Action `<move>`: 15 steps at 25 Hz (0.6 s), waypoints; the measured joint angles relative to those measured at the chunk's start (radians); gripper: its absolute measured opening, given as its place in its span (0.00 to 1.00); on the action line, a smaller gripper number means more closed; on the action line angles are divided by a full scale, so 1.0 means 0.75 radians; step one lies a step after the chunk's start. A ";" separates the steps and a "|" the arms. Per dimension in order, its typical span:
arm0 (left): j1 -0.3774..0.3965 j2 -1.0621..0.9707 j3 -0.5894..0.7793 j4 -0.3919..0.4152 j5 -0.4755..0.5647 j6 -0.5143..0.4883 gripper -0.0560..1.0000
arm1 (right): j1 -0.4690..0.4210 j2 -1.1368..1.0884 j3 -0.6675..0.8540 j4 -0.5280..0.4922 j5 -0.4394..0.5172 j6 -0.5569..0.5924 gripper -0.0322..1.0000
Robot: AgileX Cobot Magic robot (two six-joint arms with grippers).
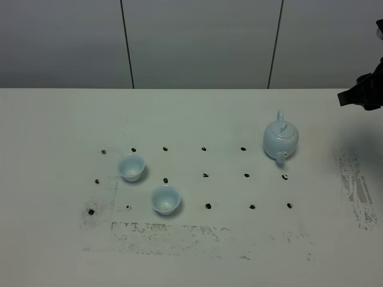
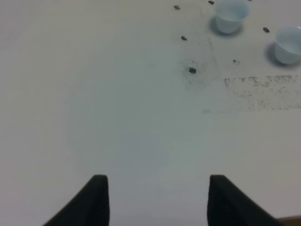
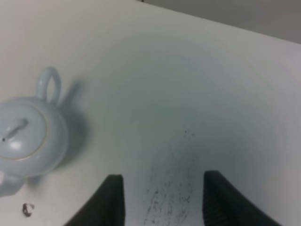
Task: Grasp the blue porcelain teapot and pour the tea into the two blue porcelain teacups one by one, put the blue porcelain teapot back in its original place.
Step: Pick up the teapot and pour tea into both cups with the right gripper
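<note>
The blue porcelain teapot (image 1: 280, 140) stands upright with its lid on, at the right of the dot grid on the white table, spout towards the front. It also shows in the right wrist view (image 3: 28, 141). The two blue porcelain teacups (image 1: 131, 167) (image 1: 166, 199) stand upright at the left of the grid, and also show in the left wrist view (image 2: 230, 14) (image 2: 288, 43). My right gripper (image 3: 162, 193) is open and empty, above the table and apart from the teapot. My left gripper (image 2: 157, 193) is open and empty, far from the cups.
The white table (image 1: 197, 251) carries rows of black dots and smudged black marks near the front and the right edge. Part of the right arm (image 1: 364, 94) shows dark at the far right edge. A grey panelled wall stands behind the table.
</note>
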 joint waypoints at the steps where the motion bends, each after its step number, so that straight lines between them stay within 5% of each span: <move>1: 0.000 0.000 0.000 0.000 0.000 0.000 0.52 | 0.000 0.000 0.000 0.000 0.000 0.000 0.39; 7: 0.000 0.000 0.000 0.000 0.000 0.000 0.52 | 0.047 0.000 0.000 0.010 -0.008 -0.006 0.39; 15: 0.000 0.000 0.000 0.000 0.000 0.001 0.52 | 0.277 0.013 -0.032 0.023 -0.101 -0.060 0.42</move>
